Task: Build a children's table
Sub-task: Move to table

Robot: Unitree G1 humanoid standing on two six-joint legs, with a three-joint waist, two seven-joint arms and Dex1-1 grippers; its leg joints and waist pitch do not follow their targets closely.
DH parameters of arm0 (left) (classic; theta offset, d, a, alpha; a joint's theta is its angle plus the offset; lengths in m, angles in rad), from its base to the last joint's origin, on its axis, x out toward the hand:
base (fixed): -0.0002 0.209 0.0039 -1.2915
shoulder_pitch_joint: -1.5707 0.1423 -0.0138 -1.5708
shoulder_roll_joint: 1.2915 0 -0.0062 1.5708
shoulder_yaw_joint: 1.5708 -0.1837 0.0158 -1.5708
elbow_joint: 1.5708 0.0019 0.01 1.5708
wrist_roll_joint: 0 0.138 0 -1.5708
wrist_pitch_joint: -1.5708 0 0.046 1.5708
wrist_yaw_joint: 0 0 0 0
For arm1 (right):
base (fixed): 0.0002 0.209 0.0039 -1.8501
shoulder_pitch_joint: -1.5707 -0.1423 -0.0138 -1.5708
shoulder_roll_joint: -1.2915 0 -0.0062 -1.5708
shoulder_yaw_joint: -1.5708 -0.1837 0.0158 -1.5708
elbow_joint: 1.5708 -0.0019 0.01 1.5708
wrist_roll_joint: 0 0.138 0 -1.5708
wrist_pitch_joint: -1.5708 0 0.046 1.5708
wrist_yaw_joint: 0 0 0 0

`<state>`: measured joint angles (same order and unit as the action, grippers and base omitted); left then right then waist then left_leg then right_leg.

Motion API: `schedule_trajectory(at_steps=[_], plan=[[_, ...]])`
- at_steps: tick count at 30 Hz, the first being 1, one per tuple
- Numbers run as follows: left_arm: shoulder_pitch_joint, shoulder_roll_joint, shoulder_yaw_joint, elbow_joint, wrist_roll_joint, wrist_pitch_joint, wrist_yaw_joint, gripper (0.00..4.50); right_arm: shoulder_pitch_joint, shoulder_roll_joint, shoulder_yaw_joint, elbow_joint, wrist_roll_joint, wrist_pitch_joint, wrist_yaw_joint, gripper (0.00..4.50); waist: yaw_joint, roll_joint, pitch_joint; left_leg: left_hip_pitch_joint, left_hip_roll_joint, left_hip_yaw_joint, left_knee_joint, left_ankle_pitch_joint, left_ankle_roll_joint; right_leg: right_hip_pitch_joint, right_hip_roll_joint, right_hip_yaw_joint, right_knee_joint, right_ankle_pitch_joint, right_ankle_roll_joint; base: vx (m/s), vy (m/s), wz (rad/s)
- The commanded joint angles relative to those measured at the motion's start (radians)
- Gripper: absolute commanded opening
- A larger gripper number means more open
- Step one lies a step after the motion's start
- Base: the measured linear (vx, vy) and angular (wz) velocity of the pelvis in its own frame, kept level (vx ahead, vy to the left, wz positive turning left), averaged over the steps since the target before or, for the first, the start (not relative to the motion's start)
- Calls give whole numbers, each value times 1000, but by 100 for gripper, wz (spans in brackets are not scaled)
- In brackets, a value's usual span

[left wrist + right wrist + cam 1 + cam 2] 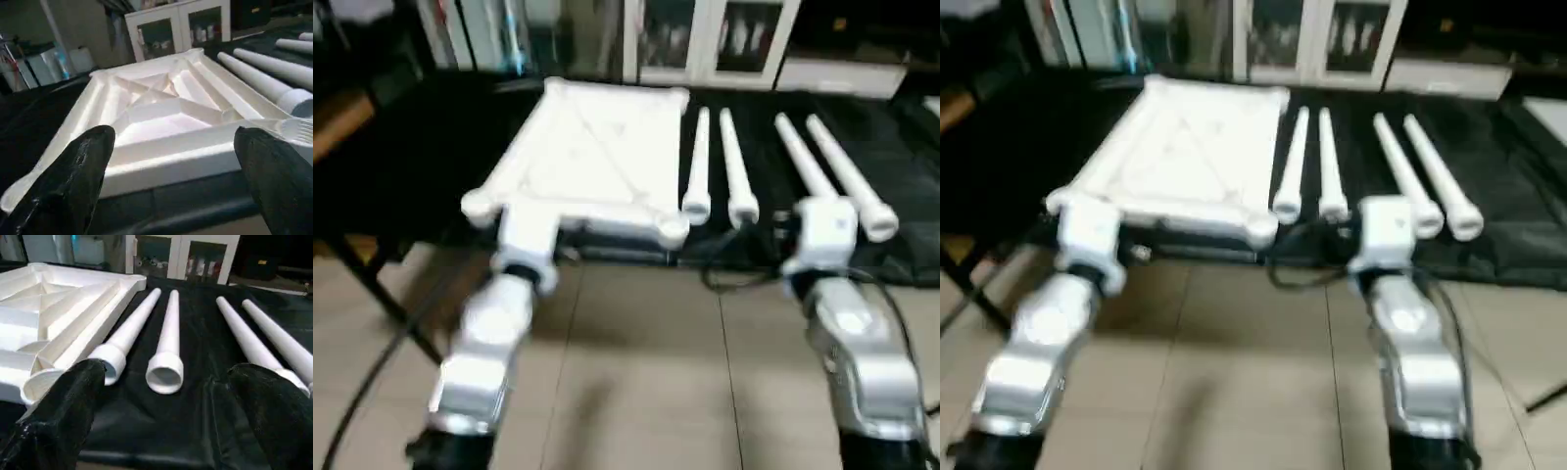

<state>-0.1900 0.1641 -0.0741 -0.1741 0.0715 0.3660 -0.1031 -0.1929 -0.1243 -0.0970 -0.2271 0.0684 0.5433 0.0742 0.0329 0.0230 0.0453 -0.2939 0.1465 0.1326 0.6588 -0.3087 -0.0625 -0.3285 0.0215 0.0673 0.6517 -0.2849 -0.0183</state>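
Place: probably a lab or workshop room; the background is blurred
Cabinets: white glass-door cabinets [705, 39] along the back wall, small items on their shelves
Surface: black-covered surface [195, 421] as the work area
Floor: pale tiled floor [646, 372] with a loose black cable [372, 362]

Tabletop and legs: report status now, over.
Both end effectors, left and right, open, holding nothing. Tabletop ribbed side up on black work table; four legs loose beside it. Nothing in the way.
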Motion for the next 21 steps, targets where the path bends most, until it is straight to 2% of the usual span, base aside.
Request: schedule_trajectory(at_steps=[1, 2, 3, 4, 5, 6, 7, 8, 9, 10, 11, 12, 13, 14, 15, 16, 17, 18, 19, 20, 21], plan=[[1, 1, 11, -10, -5, 3, 0, 439, -5, -5, 9, -18, 3, 8, 4, 450, -49, 15, -58, 148, 187, -90, -156, 72, -8, -107, -88, -66, 40, -70, -50, 82, -14, -51], [14, 1, 16, -7, -4, -1, -3, 439, -5, -12, 18, -19, 4, 9, 10, 450, -50, 18, -46, 90, 139, -101, -156, 55, 196, -85, -120, -89, 18, 24, -24, 82, -14, -51], [16, 1, 16, -6, -4, -2, -4, 439, -6, -14, 20, -18, 5, 9, 13, 450, -59, -13, -62, 95, 97, -76, -122, 59, 255, -75, -135, -82, -24, 100, -54, 87, -27, -16], [22, 3, 15, -5, -1, -5, -8, 439, -7, -21, 27, -16, 5, 11, 24, 450, -33, -36, -63, -28, -32, 3, -45, 72, 285, 53, -163, -5, -74, 201, -172, 112, -15, 11], [26, 3, 16, -8, -5, -6, -12, 439, -7, -24, 29, -15, 5, 7, 29, 450, 0, -68, -77, -102, -33, -13, 42, 6, 243, 144, -240, 87, -127, 138, -287, 112, -15, 11], [29, 4, 17, -10, -6, -6, -13, 439, -5, -22, 28, -16, 6, 6, 29, 450, 13, -55, -78, -126, -17, -29, 63, 21, 207, 162, -260, 99, -123, 174, -337, 117, 0, 15], [30, 5, 17, -11, -6, -7, -12, 439, -5, -21, 27, -16, 6, 5, 29, 450, 13, -52, -71, -158, -11, -43, 65, 72, 138, 162, -225, 69, -107, 295, -384, 99, 18, 8], [34, 6, 16, -12, -6, -8, -10, 439, -4, -18, 22, -19, 9, 2, 29, 450, 6, -29, -58, -146, 4, -47, 13, 137, 101, 127, -178, 14, -111, 274, -383, 99, 18, 8], [34, 6, 16, -12, -6, -8, -10, 439, -4, -18, 22, -19, 9, 2, 29, 450, 2, -9, -59, -123, 15, -46, -35, 173, 100, 110, -142, -23, -107, 203, -352, 91, 19, 3], [38, 5, 12, -15, -4, -8, -7, 439, -2, -16, 16, -23, 10, 2, 27, 450, -15, 50, -56, -36, 72, -77, -119, 101, 124, 48, -73, -96, -75, 6, -221, 89, 64, -8], [39, 5, 11, -16, -4, -7, -6, 439, -2, -16, 16, -23, 10, 2, 27, 450, -66, 63, -53, 29, 148, -163, -157, -109, 195, -24, -62, -124, 38, -134, -128, 89, 64, -8], [41, -2, 7, -25, -2, 0, -5, 439, -1, -12, 11, -25, 20, 13, 22, 450, -62, 45, -58, 58, 159, -170, -148, -168, 230, -50, -73, -123, 49, -129, -87, 103, 74, -2], [41, -2, 7, -25, -2, 0, -5, 439, -1, -12, 11, -25, 20, 13, 22, 450, -66, 38, -59, 64, 166, -178, -150, -178, 275, -61, -83, -120, 63, -101, -50, 108, 28, 13], [44, -7, 4, -31, 2, 1, -6, 439, 0, -15, 16, -22, 21, 18, 22, 450, -71, 25, -59, 73, 148, -169, -136, -42, 412, -100, -101, -115, 75, -31, 42, 108, 28, 13], [46, -8, 3, -32, 5, 1, -7, 439, 0, -19, 21, -19, 19, 17, 23, 450, -71, 28, -55, 76, 160, -118, -141, -24, 378, -112, -111, -113, 68, -9, 46, 84, 9, 1], [46, -7, 2, -33, 6, 1, -6, 439, 0, -21, 23, -16, 17, 16, 25, 450, -68, -14, -46, 45, 143, -67, -156, -86, 322, -87, -124, -107, 32, 58, 20, 77, -55, -24], [46, -7, 1, -35, 5, 2, -6, 439, -1, -21, 23, -16, 16, 16, 26, 450, -47, -34, -40, 56, 88, 37, -138, -282, 191, -81, -128, -83, -59, -19, -81, 77, -55, -24], [45, -5, -1, -35, 5, 2, -6, 439, -3, -19, 21, -15, 18, 15, 27, 450, -42, -64, -27, 32, 15, 77, -71, -343, 124, -55, -127, -21, -121, -205, -149, 128, -98, -42], [44, -3, -2, -34, 4, 1, -8, 439, -4, -19, 20, -14, 17, 15, 28, 450, 8, -76, -41, -29, -31, 47, 40, -211, 89, 67, -201, 123, -172, -434, -252, 154, -83, -47], [42, 1, -2, -31, 4, -2, -10, 439, -5, -18, 19, -13, 16, 15, 28, 450, 36, -67, -44, -88, -36, -3, 73, -82, 51, 119, -194, 178, -153, -358, -306, 154, -83, -47], [39, 5, -2, -27, 5, -5, -14, 439, -8, -20, 17, -10, 17, 15, 29, 450, 34, -68, -41, -100, -44, -17, 84, -56, 24, 122, -168, 190, -146, -288, -313, 127, -68, -54]])
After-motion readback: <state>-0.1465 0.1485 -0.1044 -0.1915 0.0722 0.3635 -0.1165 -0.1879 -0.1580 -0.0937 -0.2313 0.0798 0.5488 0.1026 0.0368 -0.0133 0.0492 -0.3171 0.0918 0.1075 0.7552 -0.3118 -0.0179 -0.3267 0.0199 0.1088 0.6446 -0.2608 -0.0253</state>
